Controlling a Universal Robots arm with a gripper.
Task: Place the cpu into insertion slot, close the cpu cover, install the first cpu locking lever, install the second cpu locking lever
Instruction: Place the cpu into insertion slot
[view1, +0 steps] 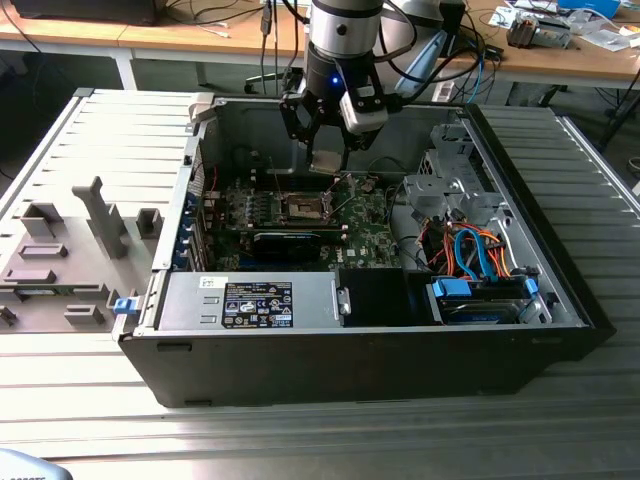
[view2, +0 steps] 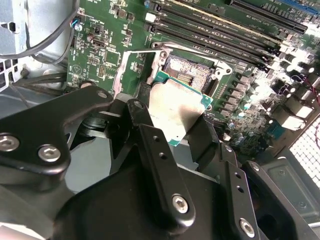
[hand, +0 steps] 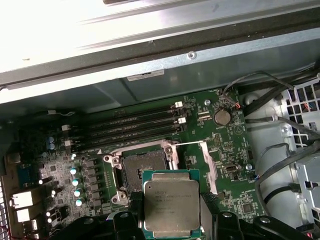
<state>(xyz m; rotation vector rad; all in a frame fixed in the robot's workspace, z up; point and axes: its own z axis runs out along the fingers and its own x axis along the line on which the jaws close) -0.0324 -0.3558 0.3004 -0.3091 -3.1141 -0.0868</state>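
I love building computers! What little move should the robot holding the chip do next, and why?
Probably carry the cpu closer to the socket and lower. The fingers hold the cpu in the air, the socket lies empty, and its cpu cover stands open.

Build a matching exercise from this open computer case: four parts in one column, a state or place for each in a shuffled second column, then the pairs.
Parts
1. cpu
2. cpu socket
3. cpu cover
4. coin cell battery

States
A. empty, nothing seated in it
B. round and silvery, lying flat on the motherboard
C. gripped in the gripper, above the board
D. swung open to one side of the socket

Pairs: 1-C, 2-A, 3-D, 4-B
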